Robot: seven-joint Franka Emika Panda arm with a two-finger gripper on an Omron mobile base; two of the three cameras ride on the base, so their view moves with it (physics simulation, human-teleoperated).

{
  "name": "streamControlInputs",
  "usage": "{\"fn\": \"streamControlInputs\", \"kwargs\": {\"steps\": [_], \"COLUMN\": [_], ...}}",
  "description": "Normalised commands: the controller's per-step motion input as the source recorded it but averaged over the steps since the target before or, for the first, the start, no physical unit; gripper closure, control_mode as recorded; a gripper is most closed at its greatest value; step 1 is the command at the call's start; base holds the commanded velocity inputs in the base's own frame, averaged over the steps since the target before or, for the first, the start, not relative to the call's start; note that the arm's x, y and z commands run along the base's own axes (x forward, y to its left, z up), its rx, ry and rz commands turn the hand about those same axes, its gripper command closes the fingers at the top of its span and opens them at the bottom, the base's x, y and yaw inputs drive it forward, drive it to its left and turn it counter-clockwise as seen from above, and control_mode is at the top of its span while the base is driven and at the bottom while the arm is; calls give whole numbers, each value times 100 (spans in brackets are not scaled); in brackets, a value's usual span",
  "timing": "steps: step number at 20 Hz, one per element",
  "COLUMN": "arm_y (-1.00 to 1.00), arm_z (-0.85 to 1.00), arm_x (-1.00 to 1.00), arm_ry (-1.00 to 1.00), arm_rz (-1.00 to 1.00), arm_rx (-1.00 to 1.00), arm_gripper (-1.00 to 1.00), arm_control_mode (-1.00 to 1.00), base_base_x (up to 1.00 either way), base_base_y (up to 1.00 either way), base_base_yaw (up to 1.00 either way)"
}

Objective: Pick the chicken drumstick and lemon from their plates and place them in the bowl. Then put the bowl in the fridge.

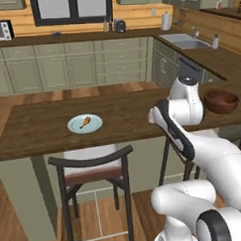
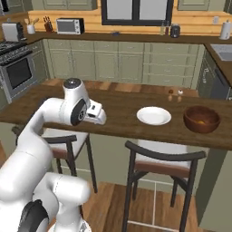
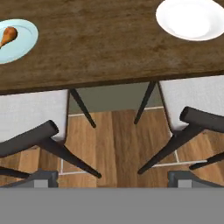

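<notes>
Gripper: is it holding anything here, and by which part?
Nothing is held. The gripper is open and empty, above the floor between two stools.

Both base views look forward and down over the bench (image 1: 38, 128) from opposite rear sides; the hand view looks steeply down at its near edge.

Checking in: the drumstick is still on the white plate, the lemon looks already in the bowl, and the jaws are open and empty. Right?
One slip: the chicken drumstick lies on the light blue plate, as the left base view shows. The white plate is bare. The rest stands.
</notes>
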Motion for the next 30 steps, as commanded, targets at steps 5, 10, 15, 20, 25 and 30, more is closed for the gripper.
{"fn": "streamControlInputs", "kwargs": {"steps": [5,10,15,20,25,30], "arm_y": [0,0,0,-12,-13,-2], "arm_z": [0,0,0,-1,-35,-47], "arm_x": [0,0,0,40,100,100], "arm_ry": [0,0,0,8,17,15], "arm_rz": [0,0,0,2,5,2], "arm_rx": [0,0,0,0,0,0], "arm_gripper": [-100,-100,-100,-100,-100,-100], "arm_control_mode": [100,100,100,-100,-100,-100], "base_base_x": [-35,66,100,60,0,0], "base_base_y": [100,94,-6,-7,0,0], "base_base_yaw": [0,-2,4,3,0,0]}}
